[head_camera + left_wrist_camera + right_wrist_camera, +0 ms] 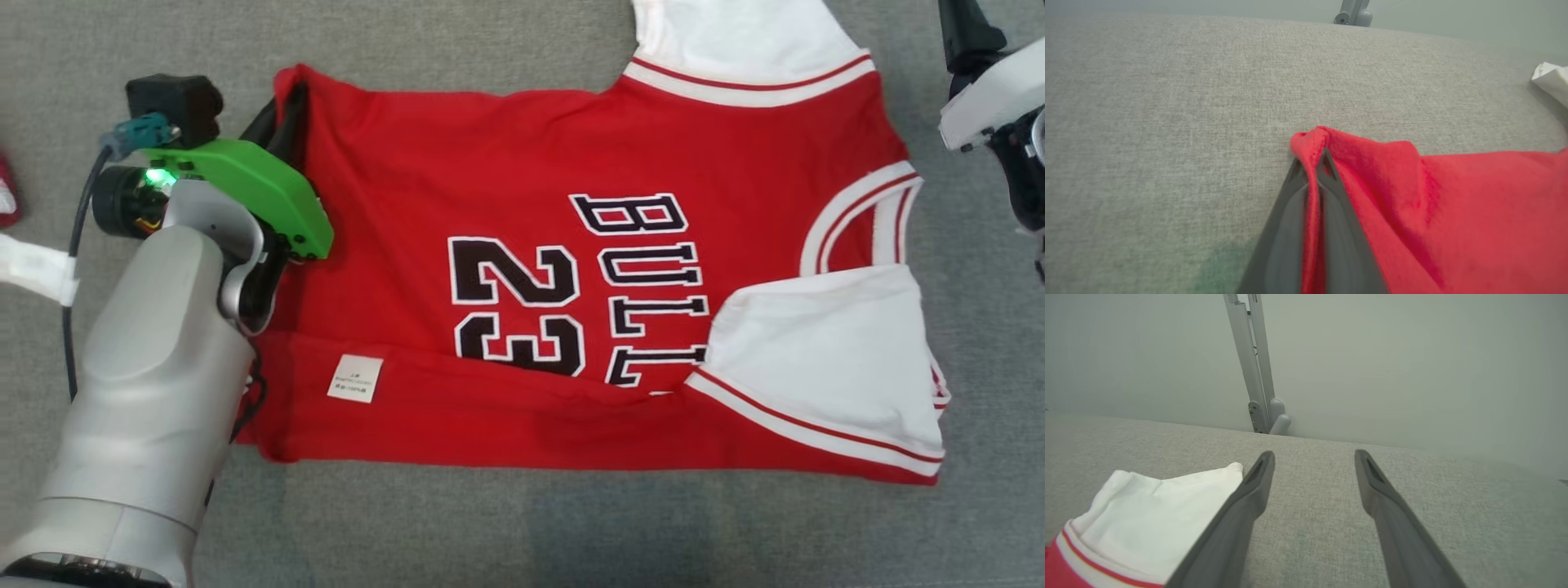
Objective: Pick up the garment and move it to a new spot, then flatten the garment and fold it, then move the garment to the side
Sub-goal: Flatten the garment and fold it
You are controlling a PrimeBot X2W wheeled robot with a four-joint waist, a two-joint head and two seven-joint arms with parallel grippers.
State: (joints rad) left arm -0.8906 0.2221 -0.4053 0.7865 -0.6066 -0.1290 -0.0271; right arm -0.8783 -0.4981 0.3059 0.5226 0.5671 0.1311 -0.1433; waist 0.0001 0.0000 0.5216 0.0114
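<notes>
Now pinching the far hem corner of the garment (pixel 522 155) with the left gripper (pixel 1311 159), fingers pressed together on a raised ridge of red cloth. Lying spread on the grey padded surface (pixel 522 531), turned sideways to the robot: long axis running left to right, hem end at the left, collar and sleeves at the right, lettering reading sideways. Near long edge already lying turned up over the front as a narrow strip, small white label (pixel 356 378) showing on it. Near white sleeve (pixel 824 359) folded in over the chest, far white sleeve (pixel 735 33) sticking out past the far edge.

Hovering off the collar end with the right gripper (pixel 1314 457), fingers standing well apart and clamping nothing, bare surface between them. Far sleeve lying just beside one finger, touching or not being impossible to tell.

Holding, then, one end of the far long edge only, the other end lying much nearer the right gripper than the left. Probably calling next for taking that far shoulder end with the right, then lifting both ends of the far edge together and bringing them toward the robot across the short axis, over the number. Risking, with one corner raised alone, dragging the cloth askew and undoing the near fold.
</notes>
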